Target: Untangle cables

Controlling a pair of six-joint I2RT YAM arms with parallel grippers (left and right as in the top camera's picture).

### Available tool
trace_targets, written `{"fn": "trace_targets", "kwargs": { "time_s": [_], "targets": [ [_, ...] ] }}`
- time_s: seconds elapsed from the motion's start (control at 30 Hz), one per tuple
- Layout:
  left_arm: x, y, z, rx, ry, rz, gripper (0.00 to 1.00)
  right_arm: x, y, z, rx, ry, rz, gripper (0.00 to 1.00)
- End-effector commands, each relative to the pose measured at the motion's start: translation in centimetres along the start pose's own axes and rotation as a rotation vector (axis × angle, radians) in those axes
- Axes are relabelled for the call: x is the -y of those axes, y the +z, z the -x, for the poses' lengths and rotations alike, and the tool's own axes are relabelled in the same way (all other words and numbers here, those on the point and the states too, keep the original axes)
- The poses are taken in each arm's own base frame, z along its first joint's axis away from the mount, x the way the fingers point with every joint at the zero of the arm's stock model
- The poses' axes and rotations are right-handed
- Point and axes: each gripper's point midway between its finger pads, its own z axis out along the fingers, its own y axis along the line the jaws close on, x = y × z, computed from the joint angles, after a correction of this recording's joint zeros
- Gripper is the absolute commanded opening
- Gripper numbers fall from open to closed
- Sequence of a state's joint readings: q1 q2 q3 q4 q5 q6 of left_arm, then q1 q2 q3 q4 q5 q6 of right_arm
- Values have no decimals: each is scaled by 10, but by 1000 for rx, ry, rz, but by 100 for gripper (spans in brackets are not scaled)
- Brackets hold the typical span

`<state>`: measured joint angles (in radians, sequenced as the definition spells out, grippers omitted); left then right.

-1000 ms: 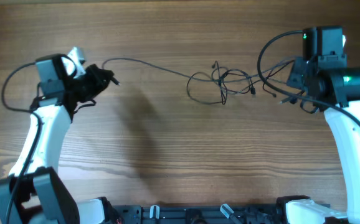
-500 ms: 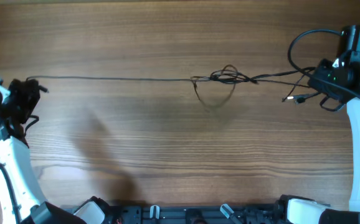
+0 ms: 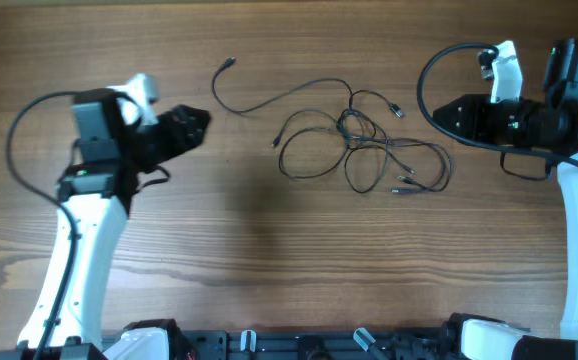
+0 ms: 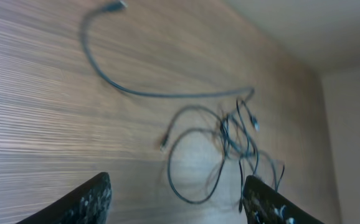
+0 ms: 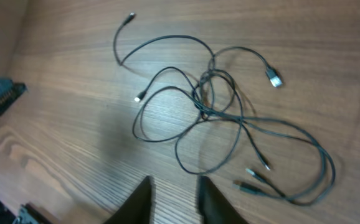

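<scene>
The cables point(image 3: 350, 124) lie slack on the wooden table point(image 3: 269, 260), thin black cords in loose loops knotted near the middle. One free end point(image 3: 229, 64) trails up left; small plugs point(image 3: 400, 190) lie at the lower right. My left gripper point(image 3: 195, 124) hovers left of the tangle, jaws wide open and holding nothing. In the left wrist view the gripper point(image 4: 177, 198) frames the cables point(image 4: 228, 132) ahead. My right gripper point(image 3: 443, 112) sits right of the tangle, its jaws narrowly open. In the right wrist view the gripper point(image 5: 175, 183) holds nothing, with the cables point(image 5: 203, 104) beyond it.
A thicker black arm wire point(image 3: 422, 85) arcs above the right gripper, and another point(image 3: 14, 140) loops beside the left arm. Dark base hardware point(image 3: 309, 345) runs along the table's near edge.
The cables were stretched taut between both shut grippers. Both have let go, and the cords have sprung back into loose loops. The left arm has swung back in toward the middle.
</scene>
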<state>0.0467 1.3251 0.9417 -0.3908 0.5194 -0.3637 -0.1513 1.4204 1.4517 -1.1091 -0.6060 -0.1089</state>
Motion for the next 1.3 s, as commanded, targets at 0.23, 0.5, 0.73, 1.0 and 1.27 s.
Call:
{"fn": "trace_targets", "kwargs": {
  "time_s": [0.23,0.5,0.73,1.0,1.27],
  "targets": [
    [26,87,-94,-284,168,37,70,-5,82,-28,-180,-28,21,46],
    [17,108,-124,-343,238,128,67,9,206,-64,-387,295,6,33],
    [12,105,-132,-378,227,149,65,56,236,-66,-313,599,-247,33],
    [11,104,-133,-381,226,151,64,51,245,-48,-238,545,-216,34],
    [10,103,-134,-388,224,155,64,55,266,-54,-203,363,-365,39]
  ]
}}
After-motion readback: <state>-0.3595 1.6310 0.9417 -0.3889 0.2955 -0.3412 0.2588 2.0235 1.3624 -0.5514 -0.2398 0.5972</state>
